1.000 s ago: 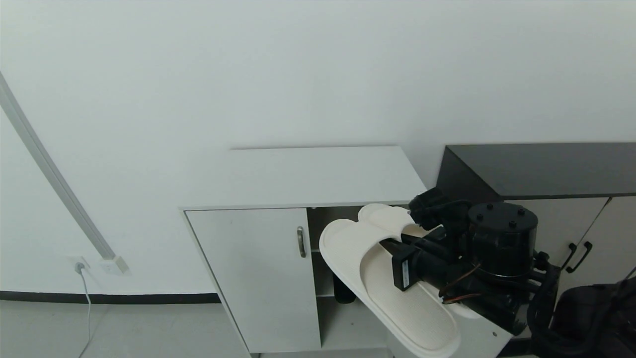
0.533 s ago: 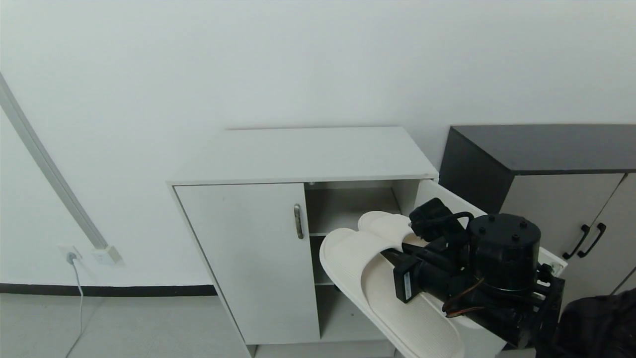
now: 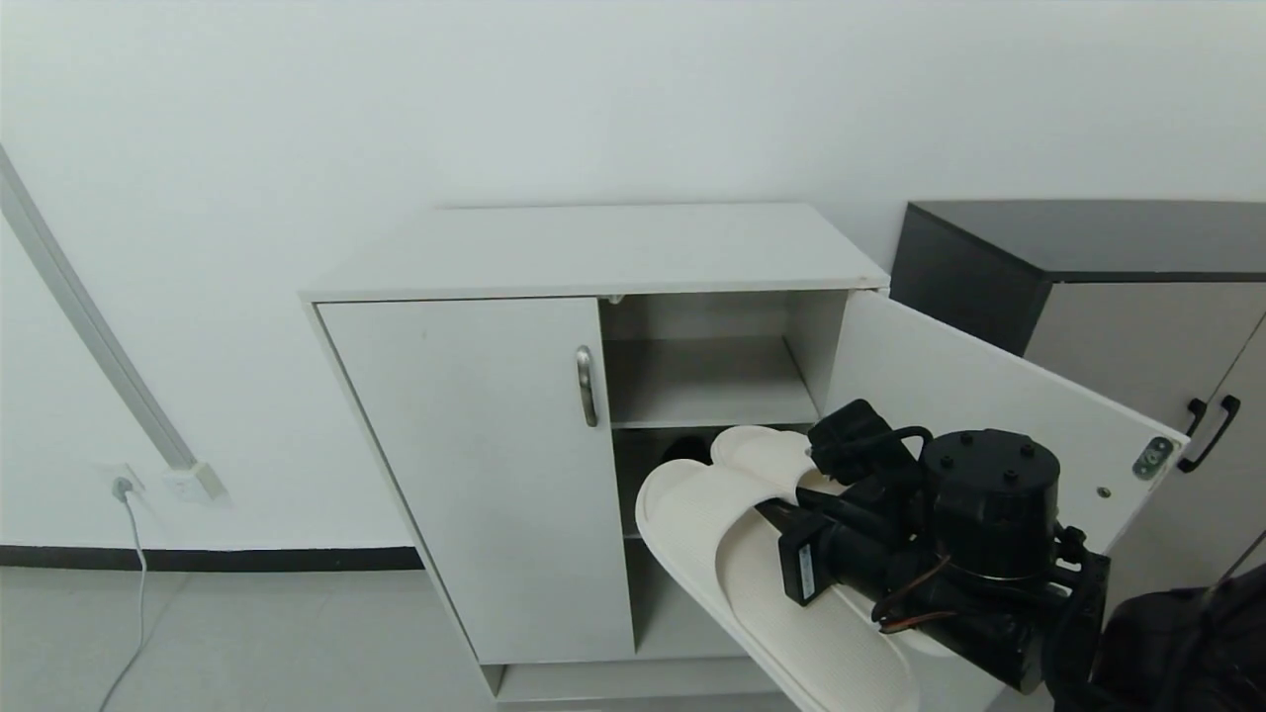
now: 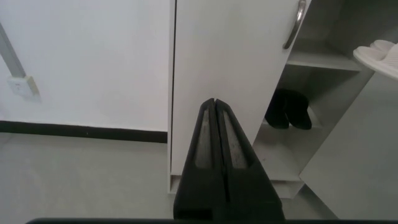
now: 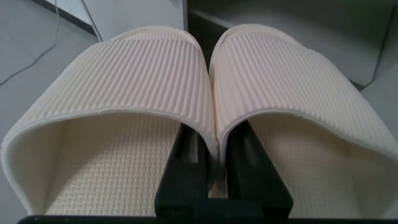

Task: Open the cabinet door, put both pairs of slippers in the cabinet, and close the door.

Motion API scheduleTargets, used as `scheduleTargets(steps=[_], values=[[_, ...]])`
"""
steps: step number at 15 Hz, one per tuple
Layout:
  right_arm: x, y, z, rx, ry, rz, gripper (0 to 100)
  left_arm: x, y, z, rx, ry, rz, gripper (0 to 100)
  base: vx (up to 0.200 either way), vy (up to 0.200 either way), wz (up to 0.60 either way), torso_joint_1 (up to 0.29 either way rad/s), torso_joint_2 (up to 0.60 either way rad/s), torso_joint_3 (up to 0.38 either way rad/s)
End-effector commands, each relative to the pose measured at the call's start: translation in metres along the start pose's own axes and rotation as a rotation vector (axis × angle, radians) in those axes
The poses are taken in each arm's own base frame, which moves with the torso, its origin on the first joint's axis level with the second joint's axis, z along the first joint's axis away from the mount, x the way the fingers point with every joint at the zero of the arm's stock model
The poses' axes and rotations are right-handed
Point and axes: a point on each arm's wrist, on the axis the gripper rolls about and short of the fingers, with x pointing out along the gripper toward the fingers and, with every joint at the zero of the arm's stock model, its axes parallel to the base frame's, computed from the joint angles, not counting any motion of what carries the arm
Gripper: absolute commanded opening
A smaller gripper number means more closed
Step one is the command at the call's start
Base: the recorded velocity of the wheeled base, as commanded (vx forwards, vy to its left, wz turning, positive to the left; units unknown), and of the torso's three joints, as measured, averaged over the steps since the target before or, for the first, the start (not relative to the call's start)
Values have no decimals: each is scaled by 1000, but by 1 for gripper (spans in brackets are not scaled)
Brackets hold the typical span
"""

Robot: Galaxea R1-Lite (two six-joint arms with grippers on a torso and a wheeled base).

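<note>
Two cream slippers (image 5: pixel 155 74) sit side by side in the right tool (image 5: pixel 211 165), which is clamped on their adjoining straps. That looks a sound hold, as they seem light and floppy. Toes point ahead of the tool, long axis along it, into the open cabinet (image 3: pixel 593 247). Left tool (image 4: pixel 215 134) is closed and empty.

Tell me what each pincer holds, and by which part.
The right pincer clamps the pair of cream slippers by their adjoining inner strap edges. The left pincer is shut on nothing.
</note>
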Motion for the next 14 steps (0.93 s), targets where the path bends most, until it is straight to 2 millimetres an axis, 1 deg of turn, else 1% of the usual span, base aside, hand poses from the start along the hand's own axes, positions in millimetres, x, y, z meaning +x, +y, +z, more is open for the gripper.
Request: scheduleTargets(steps=[1,8,12,14], values=[[1,0,-2,-2,6,1,0,0,0,0,0,1,1,0,0,0,0,-144,476,339],[3,1,-5,-4,18,0,0,0,0,0,0,1,1,0,0,0,0,-105,455,347],[4,1,-7,-5,24,0,0,0,0,0,0,1,1,0,0,0,0,-32,417,381],[5,1,-7,-6,21,0,0,0,0,0,0,1,1,0,0,0,0,-1,52,40]])
